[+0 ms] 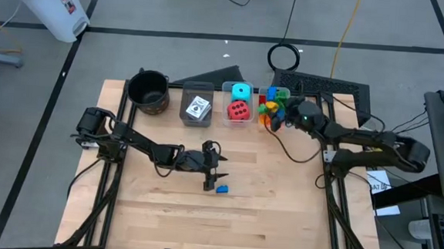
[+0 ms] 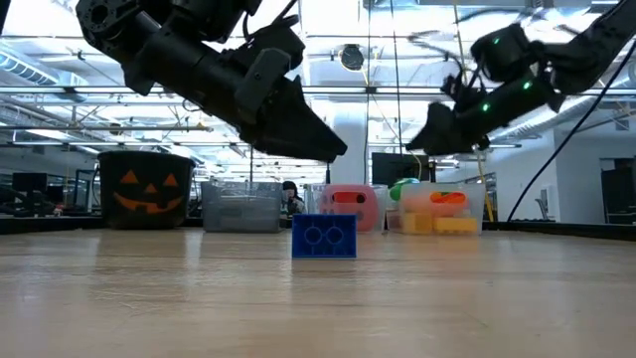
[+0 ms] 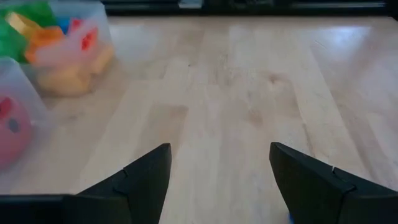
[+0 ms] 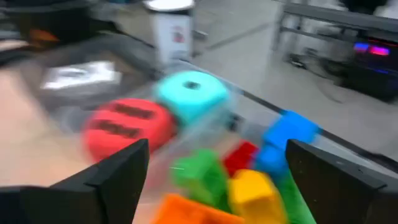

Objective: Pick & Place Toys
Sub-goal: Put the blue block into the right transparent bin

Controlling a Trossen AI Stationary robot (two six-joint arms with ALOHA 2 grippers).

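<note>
One blue brick [image 1: 222,189] [image 2: 324,237] lies flat on the wooden table. My left gripper [image 1: 219,167] [image 3: 219,174] hovers above the table just on its far side, open, nothing between its fingers. My right gripper [image 1: 282,115] [image 4: 217,168] hangs open over the clear bin [image 1: 270,92] at the back right. That bin holds green, orange, yellow, red and blue bricks [image 4: 249,174]. A red dotted cube [image 1: 239,110] and a cyan cube [image 1: 241,90] sit in the neighbouring clear bin. White cards [image 1: 198,108] lie in a grey bin.
A black round pot [image 1: 148,89] with an orange face stands at the back left, in line with the three bins along the far edge. Bare wood spreads across the table's near half [image 1: 216,224]. Cables and a dark mat [image 1: 329,85] lie beyond the far edge.
</note>
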